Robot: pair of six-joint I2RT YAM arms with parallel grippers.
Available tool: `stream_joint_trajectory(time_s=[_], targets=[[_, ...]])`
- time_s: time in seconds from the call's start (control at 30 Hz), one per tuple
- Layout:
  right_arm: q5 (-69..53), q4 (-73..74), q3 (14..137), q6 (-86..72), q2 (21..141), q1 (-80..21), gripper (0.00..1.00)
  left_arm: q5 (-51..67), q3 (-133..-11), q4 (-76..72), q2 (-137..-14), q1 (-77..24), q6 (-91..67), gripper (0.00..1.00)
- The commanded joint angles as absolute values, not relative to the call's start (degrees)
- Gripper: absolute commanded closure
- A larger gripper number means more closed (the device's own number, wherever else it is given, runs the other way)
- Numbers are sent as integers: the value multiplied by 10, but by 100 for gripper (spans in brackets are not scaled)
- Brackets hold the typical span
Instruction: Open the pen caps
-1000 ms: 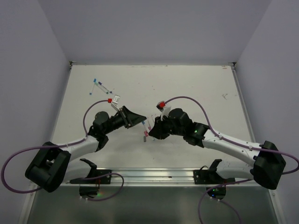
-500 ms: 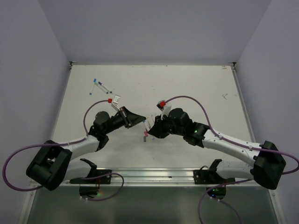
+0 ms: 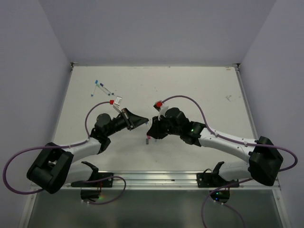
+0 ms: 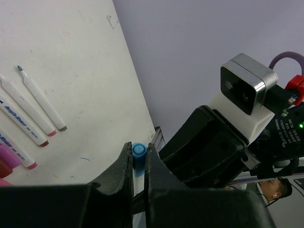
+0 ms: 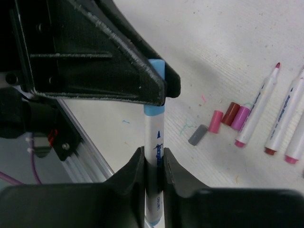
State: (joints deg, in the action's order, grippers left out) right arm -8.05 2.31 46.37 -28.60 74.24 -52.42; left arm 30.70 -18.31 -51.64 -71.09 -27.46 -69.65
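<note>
Facing off at centre frame, the left gripper (image 4: 138, 147) is clamped on the blue cap (image 4: 138, 156) and the right gripper (image 5: 153, 152) on the white pen barrel (image 5: 153, 127). The long axis is laid jaw to jaw, so a straight pull apart is called for.

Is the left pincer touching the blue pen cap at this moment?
Touching. The left wrist view shows the blue cap squeezed between both fingers of the left pincer, with no gap on either side.
</note>
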Motion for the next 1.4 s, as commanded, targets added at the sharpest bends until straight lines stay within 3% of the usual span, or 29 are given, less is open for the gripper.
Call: stream_joint_trajectory(time_s=[0.0, 0.1, 0.23, 0.5, 0.67, 0.9, 1.37], targets=[[-57, 11, 509, -279, 756, -529, 98, 315, -187, -534, -704, -277, -697, 100], [-35, 31, 513, -278, 762, -543, 100, 295, -206, -471, -700, -276, -682, 100], [118, 102, 529, -266, 787, -590, 100, 238, -246, -386, -722, -262, -689, 100], [257, 156, 541, -271, 853, -670, 100, 196, -298, -380, -802, -219, -702, 100], [245, 127, 526, -268, 834, -656, 100, 202, -327, -341, -815, -217, -639, 100], [149, 128, 619, -208, 881, -520, 100, 224, -321, -285, -835, -217, -522, 100], [30, 143, 888, -131, 1169, -405, 100, 272, -381, -367, -1017, -202, -520, 100]])
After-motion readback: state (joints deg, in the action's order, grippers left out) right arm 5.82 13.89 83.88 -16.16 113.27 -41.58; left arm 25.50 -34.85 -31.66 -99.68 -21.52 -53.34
